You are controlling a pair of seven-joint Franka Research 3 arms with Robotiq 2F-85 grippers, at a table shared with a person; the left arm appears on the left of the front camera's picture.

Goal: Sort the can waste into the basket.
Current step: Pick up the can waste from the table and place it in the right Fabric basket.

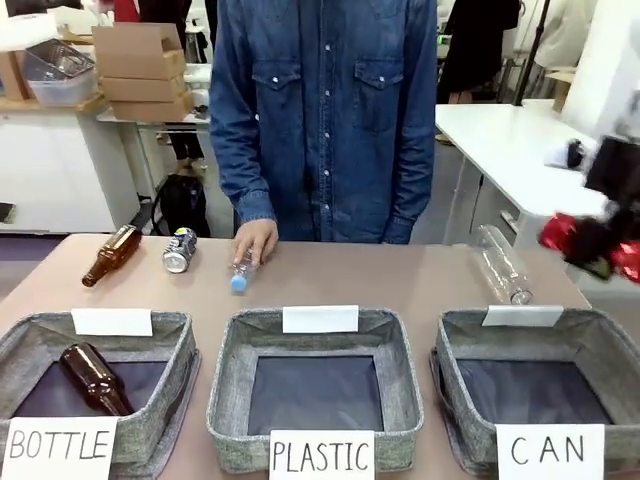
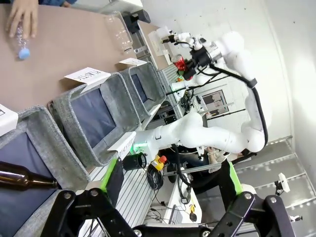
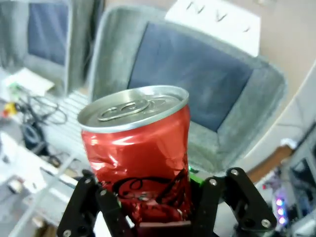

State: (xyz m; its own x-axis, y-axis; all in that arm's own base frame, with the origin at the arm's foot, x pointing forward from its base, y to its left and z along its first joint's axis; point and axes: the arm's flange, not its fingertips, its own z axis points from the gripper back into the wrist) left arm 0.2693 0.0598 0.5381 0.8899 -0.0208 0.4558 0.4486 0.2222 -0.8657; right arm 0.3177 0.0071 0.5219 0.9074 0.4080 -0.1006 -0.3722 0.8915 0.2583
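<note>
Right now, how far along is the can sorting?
Done: nothing yet; the CAN basket shows only bare lining. In hand: the right hand grips the red can near that basket. Left: drop it in, then fetch the black-and-silver can lying at the table's far side.

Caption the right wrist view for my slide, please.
Right gripper grips the dented red can, the CAN basket beyond it.

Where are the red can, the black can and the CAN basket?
red can (image 3: 138,148), right wrist view, on its dented side.
black can (image 1: 182,245), front view, on its body.
CAN basket (image 1: 455,350), front view, on its left wall.
</note>
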